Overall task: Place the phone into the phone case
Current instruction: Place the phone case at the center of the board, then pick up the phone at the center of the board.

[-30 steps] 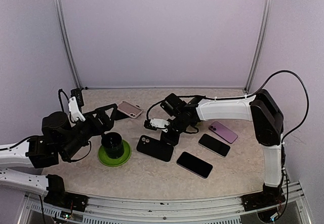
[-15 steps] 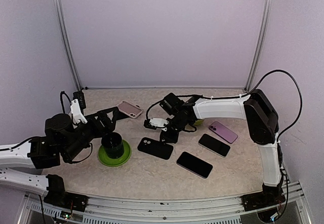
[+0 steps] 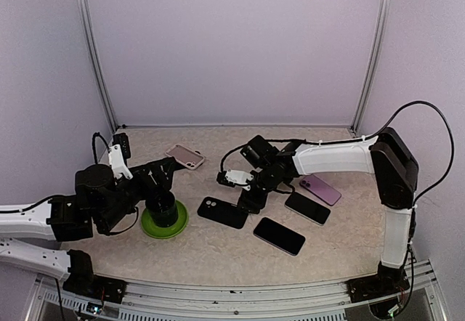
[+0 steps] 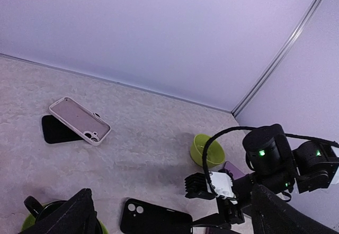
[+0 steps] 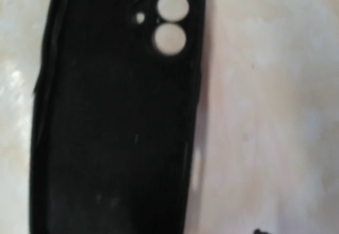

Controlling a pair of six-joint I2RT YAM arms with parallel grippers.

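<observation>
- On the table, a black case point(image 3: 224, 212) is lying flat, hollow side up, with the right gripper point(image 3: 249, 200) hanging just beside its right end.
- The right wrist view is showing that case from close above, bare table showing through its lens holes. The right gripper's jaws are open, but I cannot tell their width, or whether they are moving.
- The left wrist view is catching a green bowl point(image 4: 204, 150) that the right arm is hiding from above.
- The left gripper point(image 3: 161, 172) is standing wide, empty, near a black cup point(image 3: 161, 206).
- A black phone point(image 3: 279, 235) is lying near the case, apart from it.
</observation>
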